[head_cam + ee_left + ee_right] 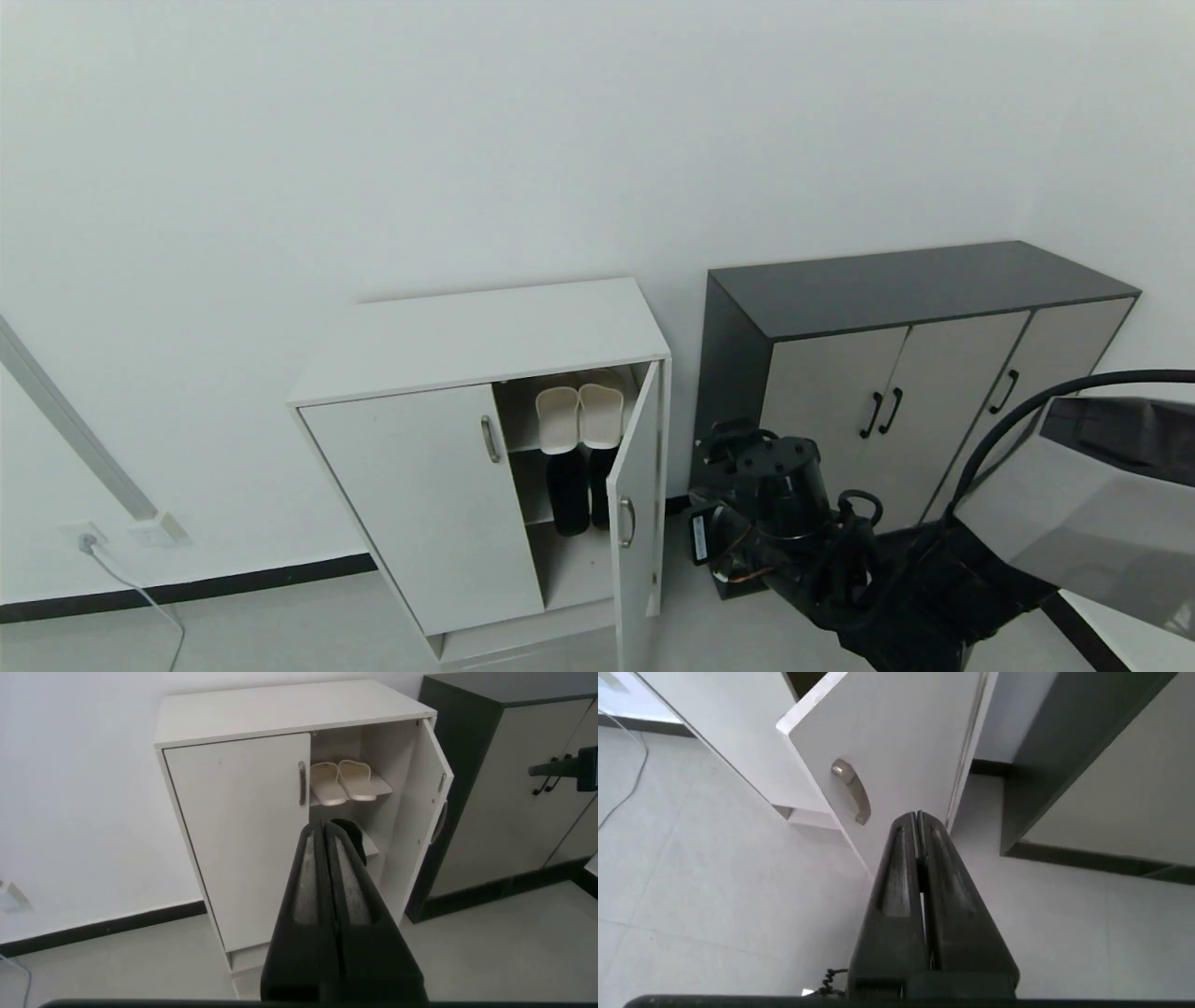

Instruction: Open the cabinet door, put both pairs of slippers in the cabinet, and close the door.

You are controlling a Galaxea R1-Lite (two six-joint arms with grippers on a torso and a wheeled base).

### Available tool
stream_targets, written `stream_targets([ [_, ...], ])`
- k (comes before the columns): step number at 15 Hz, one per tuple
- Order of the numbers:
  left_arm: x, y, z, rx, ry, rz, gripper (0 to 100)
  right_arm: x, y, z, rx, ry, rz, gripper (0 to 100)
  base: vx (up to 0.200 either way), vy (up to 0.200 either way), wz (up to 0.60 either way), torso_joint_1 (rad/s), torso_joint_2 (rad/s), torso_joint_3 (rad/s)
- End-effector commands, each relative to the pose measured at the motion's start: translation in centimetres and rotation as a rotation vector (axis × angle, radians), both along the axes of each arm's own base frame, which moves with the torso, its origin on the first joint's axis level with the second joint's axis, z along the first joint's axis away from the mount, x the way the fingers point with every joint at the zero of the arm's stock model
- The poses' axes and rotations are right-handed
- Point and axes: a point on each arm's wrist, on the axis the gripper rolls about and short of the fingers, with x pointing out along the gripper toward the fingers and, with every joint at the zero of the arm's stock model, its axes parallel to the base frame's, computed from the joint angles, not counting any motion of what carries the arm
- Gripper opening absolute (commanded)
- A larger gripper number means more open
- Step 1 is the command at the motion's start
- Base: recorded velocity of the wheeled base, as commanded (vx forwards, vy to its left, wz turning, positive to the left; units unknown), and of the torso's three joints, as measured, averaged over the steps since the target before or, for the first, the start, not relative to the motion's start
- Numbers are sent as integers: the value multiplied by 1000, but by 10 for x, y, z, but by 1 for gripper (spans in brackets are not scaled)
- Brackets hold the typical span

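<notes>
Currently the white cabinet (485, 336) sits at 9 o'clock of the dark cabinet (896, 280) in the head view, with its right door (637, 485) standing open towards you, long axis upright. The white slippers (580, 417) lie on the upper shelf and the black slippers (579, 490) at 6 o'clock beneath them, so only closing appears to remain. Your right gripper (918, 821), fingers pressed together and empty, is the nearer one, just off the door's outer face by its handle (850, 789). Your left gripper (324, 829), likewise closed and empty, faces the opening from farther back.

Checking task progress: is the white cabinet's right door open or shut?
Open: the door stands swung outward, showing white slippers and dark slippers inside.
</notes>
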Motion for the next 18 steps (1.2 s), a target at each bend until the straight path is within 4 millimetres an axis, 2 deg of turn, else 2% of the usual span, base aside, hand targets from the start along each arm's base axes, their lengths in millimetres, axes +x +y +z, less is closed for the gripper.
stream_targets([
  [1, 0, 0, 0, 0, 1, 0, 0, -1, 0, 0, 0, 2, 1, 0, 0, 0, 600, -7, 2, 2],
  [7, 0, 0, 0, 0, 1, 0, 0, 5, -9, 3, -12, -31, -34, 0, 0, 0, 0, 0, 0, 0],
  [11, 0, 0, 0, 0, 1, 0, 0, 8, -31, 5, -105, -19, -95, 0, 0, 0, 0, 0, 0, 0],
  [15, 0, 0, 0, 0, -1, 0, 0, 15, -32, -13, -143, 28, -105, 0, 0, 0, 0, 0, 0, 0],
  [18, 0, 0, 0, 0, 1, 0, 0, 26, -22, -31, -152, 46, -103, 0, 0, 0, 0, 0, 0, 0],
])
